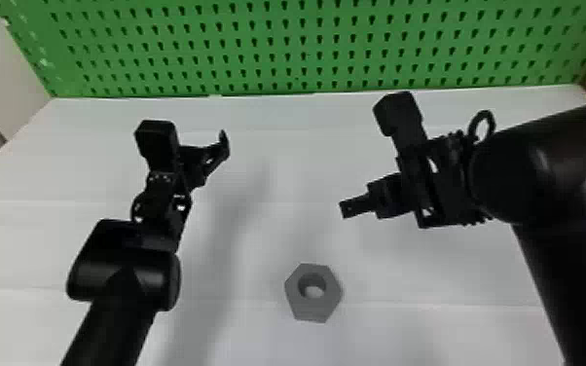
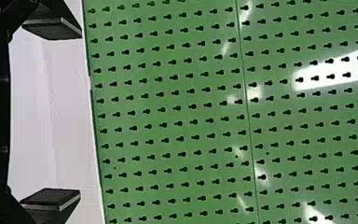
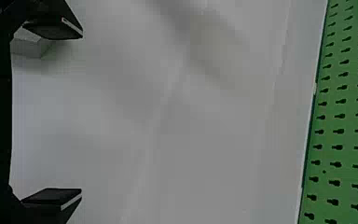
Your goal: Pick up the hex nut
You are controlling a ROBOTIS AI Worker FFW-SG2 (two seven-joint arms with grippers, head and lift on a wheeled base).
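A gray hex nut (image 1: 314, 309) lies on a white desk (image 1: 267, 238) below the robot's left hand (image 1: 220, 148) and right hand (image 1: 353, 208) in the head view, the left spread wide toward a green pegboard (image 1: 306, 48) in its wrist view, the right equally wide in its own.

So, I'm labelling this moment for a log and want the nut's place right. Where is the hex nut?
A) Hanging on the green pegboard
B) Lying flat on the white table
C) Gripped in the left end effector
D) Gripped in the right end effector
B: the hex nut lies on the white table with its hole facing up, while the left end effector and right end effector both stand open, gripping nothing.
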